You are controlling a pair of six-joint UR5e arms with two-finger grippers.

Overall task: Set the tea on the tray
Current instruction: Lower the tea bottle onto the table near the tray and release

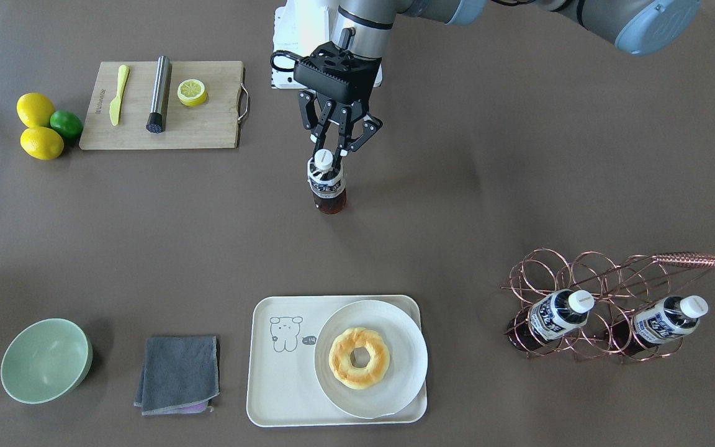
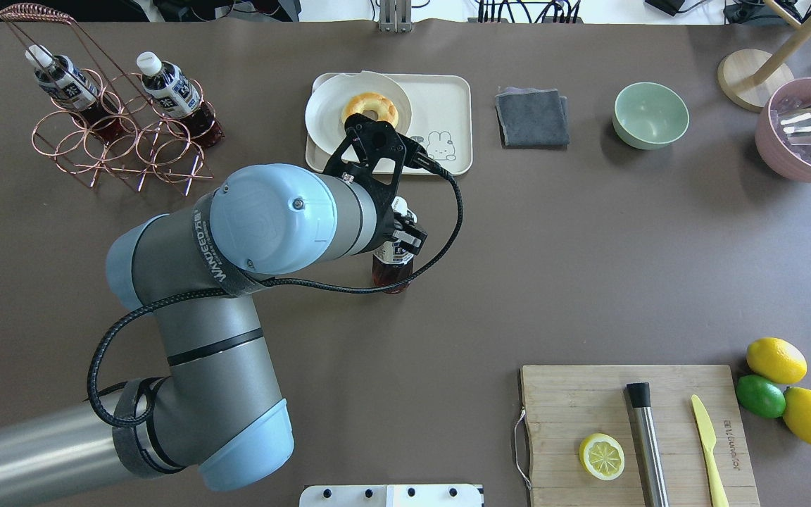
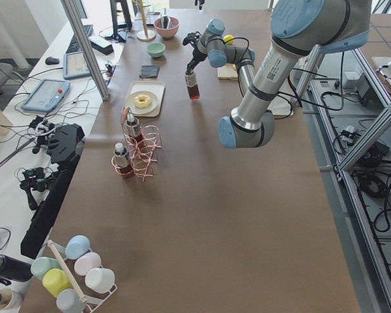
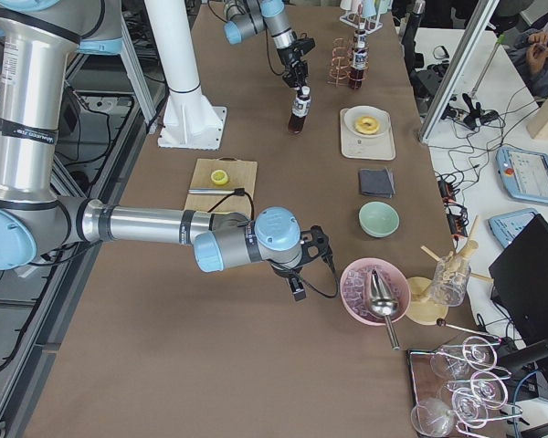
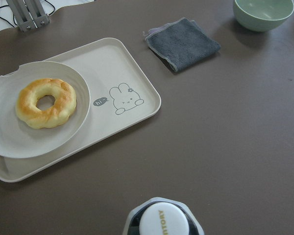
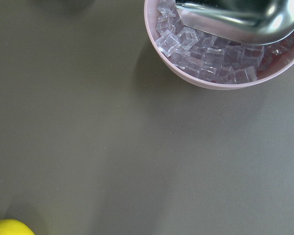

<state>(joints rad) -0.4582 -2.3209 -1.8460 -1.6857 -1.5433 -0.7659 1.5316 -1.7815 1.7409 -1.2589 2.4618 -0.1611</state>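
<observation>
The tea (image 1: pixel 328 185), a small bottle of dark liquid with a white cap, stands upright on the brown table. It is well short of the tray (image 1: pixel 277 385) on the robot's side. My left gripper (image 1: pixel 329 148) hangs just above the cap, its fingers closed on the bottle. The left wrist view shows the cap (image 5: pixel 164 223) at the bottom edge with no finger beside it, and the tray (image 5: pixel 112 63) beyond. My right gripper (image 4: pixel 297 283) hovers beside the pink ice bowl (image 4: pixel 373 292); I cannot tell whether it is open or shut.
A round plate (image 1: pixel 407 354) with a donut (image 1: pixel 359 358) fills the tray's right half. Two more bottles lie in a copper rack (image 1: pixel 581 273). A cutting board (image 1: pixel 208 124), lemons, a lime, a green bowl (image 1: pixel 44 360) and a grey cloth (image 1: pixel 177 372) lie left.
</observation>
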